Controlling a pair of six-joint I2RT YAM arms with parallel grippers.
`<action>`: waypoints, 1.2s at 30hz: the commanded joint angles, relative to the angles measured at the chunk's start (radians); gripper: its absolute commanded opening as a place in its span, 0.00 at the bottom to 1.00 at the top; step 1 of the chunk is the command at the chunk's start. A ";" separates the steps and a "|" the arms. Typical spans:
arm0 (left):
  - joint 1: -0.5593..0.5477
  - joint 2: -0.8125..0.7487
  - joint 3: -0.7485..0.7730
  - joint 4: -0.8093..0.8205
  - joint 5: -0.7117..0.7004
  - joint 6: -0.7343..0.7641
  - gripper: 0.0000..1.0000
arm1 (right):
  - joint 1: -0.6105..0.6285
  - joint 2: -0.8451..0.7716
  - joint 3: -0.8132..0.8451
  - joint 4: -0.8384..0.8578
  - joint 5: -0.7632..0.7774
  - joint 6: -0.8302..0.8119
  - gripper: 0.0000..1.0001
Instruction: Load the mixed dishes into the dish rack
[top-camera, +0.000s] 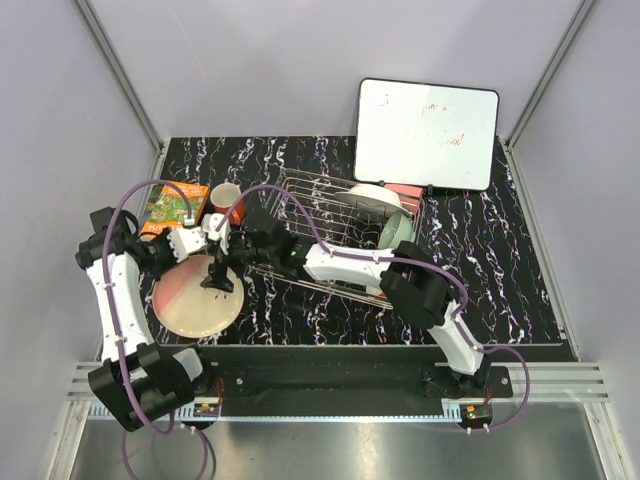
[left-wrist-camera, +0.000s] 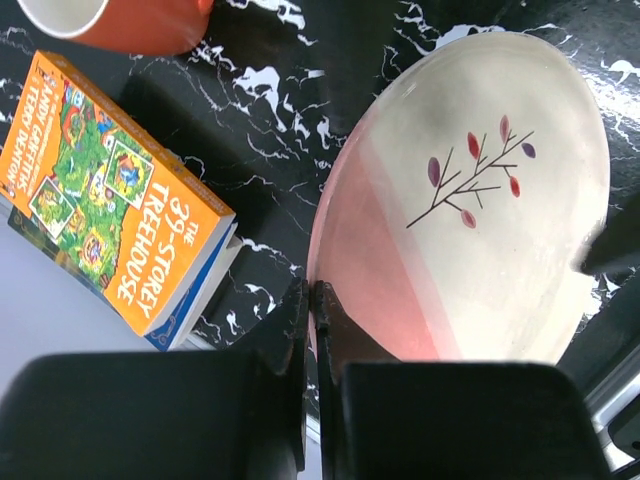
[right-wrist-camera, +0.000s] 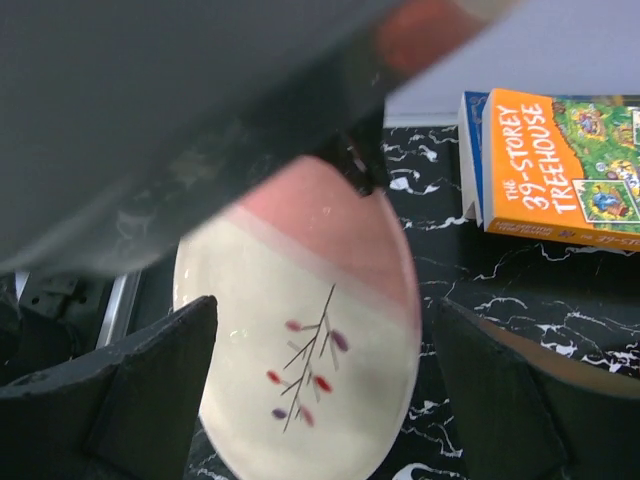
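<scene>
The pink-and-cream plate (top-camera: 190, 305) with a twig motif (left-wrist-camera: 475, 165) lies at the front left, apparently raised at its pink edge. My left gripper (top-camera: 216, 280) (left-wrist-camera: 312, 290) is shut on that pink rim. From the right, my right gripper (top-camera: 243, 250) (right-wrist-camera: 322, 310) reaches in, open, with the plate (right-wrist-camera: 300, 330) framed between its fingers and touching neither. An orange-red mug (top-camera: 226, 203) (left-wrist-camera: 130, 25) stands behind the plate. The silver wire dish rack (top-camera: 300, 180) holds a white dish (top-camera: 375, 197), a pale green bowl (top-camera: 397, 230) and something pink (top-camera: 405, 190).
A green-orange book (top-camera: 172, 207) (left-wrist-camera: 110, 190) (right-wrist-camera: 560, 170) lies at the table's left edge, next to the mug. A whiteboard (top-camera: 428, 133) leans behind the rack. The right arm stretches across the front of the rack.
</scene>
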 joint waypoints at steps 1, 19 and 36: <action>-0.044 -0.044 0.034 -0.018 0.157 0.028 0.00 | -0.002 0.052 0.018 -0.014 -0.004 0.063 0.95; -0.096 -0.049 0.116 -0.038 0.191 -0.027 0.00 | -0.005 0.073 -0.054 -0.018 -0.002 0.055 0.95; -0.093 -0.060 0.127 -0.070 0.212 -0.048 0.00 | -0.005 0.044 -0.180 -0.035 -0.063 0.106 0.84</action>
